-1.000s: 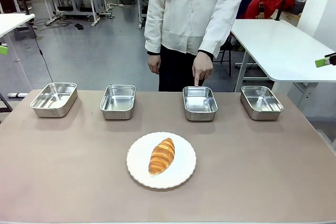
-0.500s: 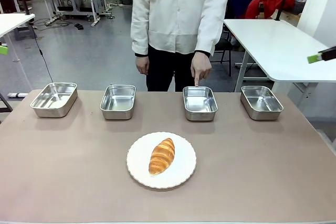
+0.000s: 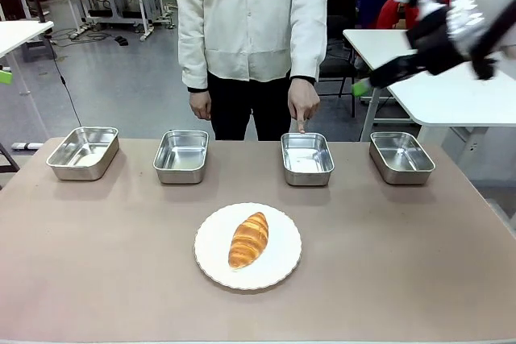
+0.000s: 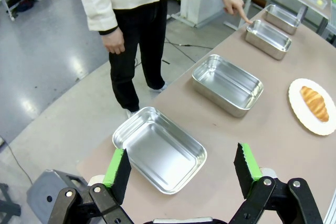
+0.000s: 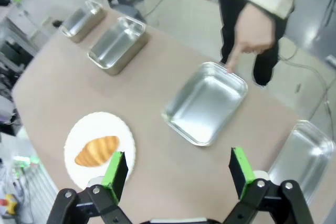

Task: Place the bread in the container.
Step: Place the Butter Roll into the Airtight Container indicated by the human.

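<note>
- Front view: the bread (image 3: 248, 239) lies on a white plate (image 3: 208, 266) in the middle of the table (image 3: 97, 263), toward my side. Four steel pans line the far edge. The person's hand (image 3: 303, 108) points a finger at the far rim of the third pan from the left, so I take that one as the container (image 3: 307, 178). My right gripper (image 3: 361, 86) hangs high over the right part of the table, well apart from the bread.
- Left wrist view: my left gripper (image 4: 181, 164) has its green pads spread wide with nothing between them, above the end pan (image 4: 157, 150). The bread is far off on its plate, so I would leave this arm parked.
- Right wrist view: the right gripper (image 5: 177, 169) is spread wide and empty. The bread sits at lower left and the container in the centre, with the finger at its far rim.
- For the pick, I'd come down over the loaf's thick middle with the pads across its short width. It likely crushes, so I'd squeeze gently, lift clear of the plate, and mind the hand at the container.
</note>
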Available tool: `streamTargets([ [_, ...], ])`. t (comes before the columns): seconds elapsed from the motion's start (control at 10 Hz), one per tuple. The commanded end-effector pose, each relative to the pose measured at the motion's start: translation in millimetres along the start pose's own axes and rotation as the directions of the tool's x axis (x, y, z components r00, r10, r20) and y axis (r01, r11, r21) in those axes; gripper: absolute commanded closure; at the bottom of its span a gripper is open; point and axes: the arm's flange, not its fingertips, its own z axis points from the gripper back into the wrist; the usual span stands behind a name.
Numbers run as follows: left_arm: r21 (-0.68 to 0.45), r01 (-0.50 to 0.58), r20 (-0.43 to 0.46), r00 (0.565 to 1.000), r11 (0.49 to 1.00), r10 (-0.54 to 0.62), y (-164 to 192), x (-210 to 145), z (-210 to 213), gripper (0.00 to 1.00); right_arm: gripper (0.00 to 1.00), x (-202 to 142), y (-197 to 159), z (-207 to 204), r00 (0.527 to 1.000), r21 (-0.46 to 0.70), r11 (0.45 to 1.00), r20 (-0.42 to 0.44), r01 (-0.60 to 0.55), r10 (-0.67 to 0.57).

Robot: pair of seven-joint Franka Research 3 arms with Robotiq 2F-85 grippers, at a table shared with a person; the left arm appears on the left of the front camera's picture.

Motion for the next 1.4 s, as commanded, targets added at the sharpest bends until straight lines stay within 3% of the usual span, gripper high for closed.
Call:
streamTargets([
  [0.0, 0.000, 0.007, 0.013, 1.000, 1.000, -0.007, -1, 2, 2, 0.00, 0.00, 17, 66, -25, 0.996, -0.077, 0.995, -0.048, 0.067, -0.071],
  [0.3, 0.000, 0.007, 0.013, 1.000, 1.000, -0.007, -1, 2, 2, 0.00, 0.00, 21, 152, -101, 0.957, -0.278, 0.931, -0.100, 0.237, -0.274],
  [0.6, 0.000, 0.007, 0.013, 1.000, 1.000, -0.007, -1, 2, 2, 0.00, 0.00, 20, 148, -134, 0.861, -0.273, 0.866, -0.184, 0.418, -0.473],
  [0.7, 0.000, 0.007, 0.013, 1.000, 1.000, -0.007, -1, 2, 2, 0.00, 0.00, 23, 134, -112, 0.871, -0.177, 0.883, -0.163, 0.436, -0.463],
  [0.8, 0.000, 0.007, 0.013, 1.000, 1.000, -0.007, -1, 2, 2, 0.00, 0.00, -12, 147, -135, 0.906, -0.308, 0.893, -0.168, 0.327, -0.390],
  [1.2, 0.000, 0.007, 0.013, 1.000, 1.000, -0.007, -1, 2, 2, 0.00, 0.00, -6, 144, -136, 0.897, -0.285, 0.898, -0.196, 0.336, -0.397],
  [1.3, 0.000, 0.007, 0.013, 1.000, 1.000, -0.007, -1, 2, 2, 0.00, 0.00, -7, 175, -132, 0.880, -0.294, 0.889, -0.218, 0.352, -0.421],
])
